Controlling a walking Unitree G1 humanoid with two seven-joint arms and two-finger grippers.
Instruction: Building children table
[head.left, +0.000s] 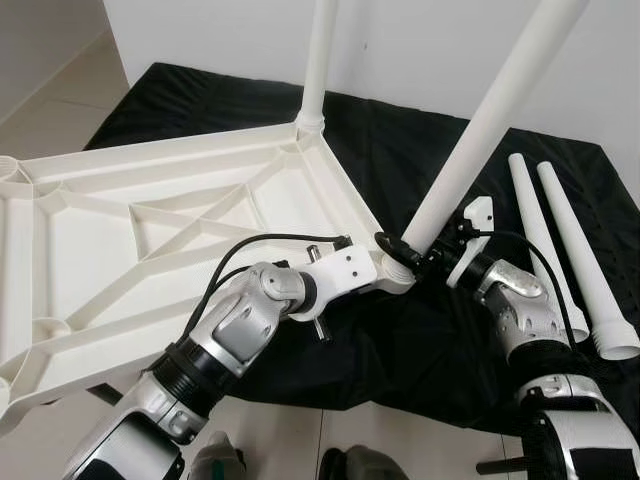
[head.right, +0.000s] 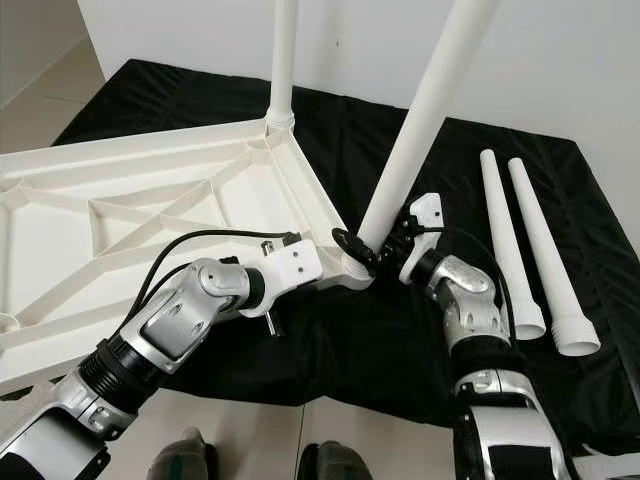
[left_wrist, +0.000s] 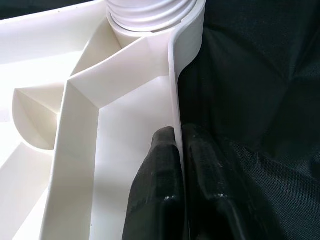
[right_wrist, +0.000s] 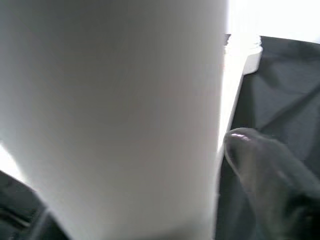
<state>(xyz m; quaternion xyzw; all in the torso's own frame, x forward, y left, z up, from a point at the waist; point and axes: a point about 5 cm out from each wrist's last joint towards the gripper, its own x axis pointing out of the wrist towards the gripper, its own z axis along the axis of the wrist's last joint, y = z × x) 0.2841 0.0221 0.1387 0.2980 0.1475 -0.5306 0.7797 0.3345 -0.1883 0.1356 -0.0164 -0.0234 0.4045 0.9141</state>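
Left gripper (left_wrist: 179, 165): both black fingers (left_wrist: 155, 185) pressed together on the thin side wall of the tabletop, one on the inner face, one on the outer face against the cloth; the silver left arm reaches in from the lower left of the head views
Right gripper (head.left: 405, 250): clasped round the base of the leaning leg, fingers narrowed onto the white tube just above its socket; in the right wrist view one finger (right_wrist: 260, 170) lies blurred beside the tube
Tabletop (head.left: 150, 230): white plastic, lying upside down with its ribbed underside facing up, partly on the black cloth and partly over the pale floor to the left
Upright leg (head.left: 320, 60): white tube standing straight in the far corner socket of the tabletop
Leaning leg (head.left: 480, 130): white tube seated in the near corner socket, tilted toward the right and away from the robot, its top cut off by the frame
Corner socket (left_wrist: 150, 12): ringed collar of the near leg visible past the left fingertips, just beyond where the wall is pinched
Loose legs (head.left: 565, 250): two more white tapered tubes lying side by side on the cloth to the right, wide ends toward the robot, well apart from the tabletop
Black cloth (head.left: 400, 340): spread over a table under the work, against a white wall
Floor (head.left: 50, 110): pale tiles at left and along the near edge
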